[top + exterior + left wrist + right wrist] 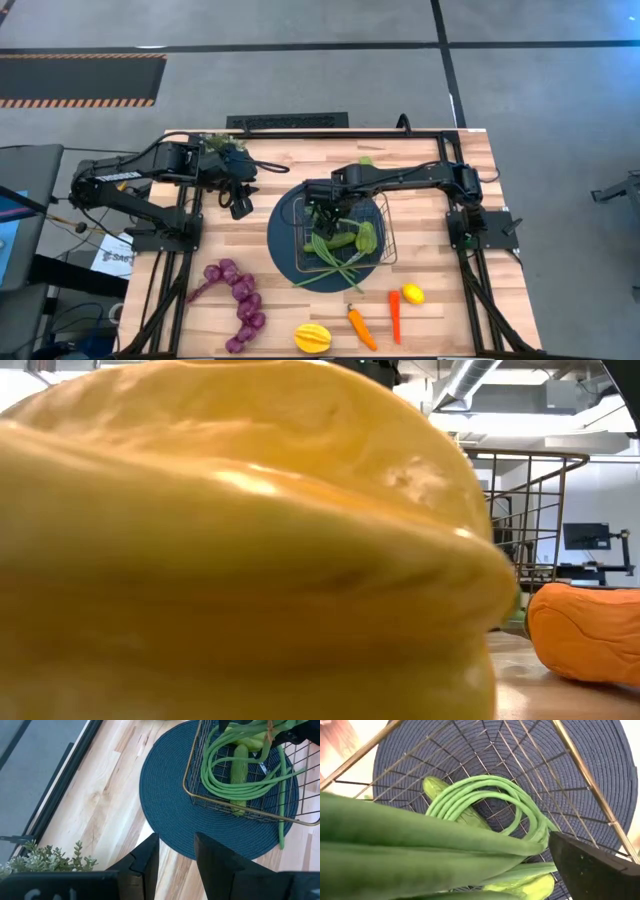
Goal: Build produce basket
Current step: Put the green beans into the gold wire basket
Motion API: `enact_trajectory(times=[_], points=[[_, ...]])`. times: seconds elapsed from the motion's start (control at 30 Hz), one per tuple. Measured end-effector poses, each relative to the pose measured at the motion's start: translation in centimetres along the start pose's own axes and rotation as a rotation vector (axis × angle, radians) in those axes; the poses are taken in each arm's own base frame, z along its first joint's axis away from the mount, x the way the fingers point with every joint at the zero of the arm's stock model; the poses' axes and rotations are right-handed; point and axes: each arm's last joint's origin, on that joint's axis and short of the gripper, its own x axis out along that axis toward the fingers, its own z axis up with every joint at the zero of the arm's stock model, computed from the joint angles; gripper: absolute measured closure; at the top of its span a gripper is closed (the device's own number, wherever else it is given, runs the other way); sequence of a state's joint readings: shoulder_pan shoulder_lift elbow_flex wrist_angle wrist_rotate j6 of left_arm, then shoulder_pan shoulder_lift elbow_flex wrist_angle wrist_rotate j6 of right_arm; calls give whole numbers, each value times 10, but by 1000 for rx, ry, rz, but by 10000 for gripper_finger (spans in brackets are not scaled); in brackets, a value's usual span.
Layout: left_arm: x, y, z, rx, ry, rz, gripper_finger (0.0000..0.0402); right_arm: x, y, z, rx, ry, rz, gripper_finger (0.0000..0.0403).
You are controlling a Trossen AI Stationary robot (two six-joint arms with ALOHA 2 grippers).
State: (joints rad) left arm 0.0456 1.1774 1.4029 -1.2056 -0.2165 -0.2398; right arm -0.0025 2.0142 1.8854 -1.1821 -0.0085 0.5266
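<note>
The wire basket [388,235] stands on a round dark blue mat [285,235] at mid-table. In it lie a looped green bean bundle [215,775] and cucumbers [240,765]; some beans stick out over the near rim onto the mat. My right gripper [325,212] hangs open over the basket's far left part, pointing steeply down, with the bundle's thick stalks [420,835] close under it. My left gripper [176,840] waits open and holds nothing, above the wood left of the mat. Grapes [235,295], a yellow ribbed fruit [312,338], a carrot [360,325], a chili [395,315] and a lemon [412,293] lie along the near edge. My right gripper comes at the bean bundle from above, in the basket. One dark finger [590,865] shows right beside the stalks' end [540,847]. I cannot tell whether it touches them. The bundle's loop rests on the basket's floor.
A bushy potted plant [225,148] stands at the far left, just behind my left gripper. The low view is almost filled by the yellow ribbed fruit [240,540], with the carrot [585,630] to its right. Bare wood lies between the mat and the near row of produce.
</note>
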Motion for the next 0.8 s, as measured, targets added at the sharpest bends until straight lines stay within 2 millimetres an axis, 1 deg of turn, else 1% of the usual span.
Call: enact_trajectory(times=[0.13,0.2,0.33,0.43,0.5,0.57,0.7,0.77,0.8], points=[[0,0,0,0,0,0,290,1,-1,-1,-1,17,-1,24],[0,0,0,0,0,0,290,1,0,-1,-8,17,0,35],[0,0,0,0,0,0,290,1,1,0,-36,1,9,80],[0,0,0,0,0,0,290,-1,2,4,-80,-53,18,116],[0,0,0,0,0,0,290,-2,2,8,-95,-85,27,132],[0,0,0,0,0,0,290,-3,-1,12,-100,-109,35,140],[0,0,0,0,0,0,290,-1,-3,23,-94,-179,74,142],[0,0,0,0,0,0,290,1,-2,19,-64,-132,78,142],[0,0,0,0,0,0,290,1,0,15,-75,-117,49,142]])
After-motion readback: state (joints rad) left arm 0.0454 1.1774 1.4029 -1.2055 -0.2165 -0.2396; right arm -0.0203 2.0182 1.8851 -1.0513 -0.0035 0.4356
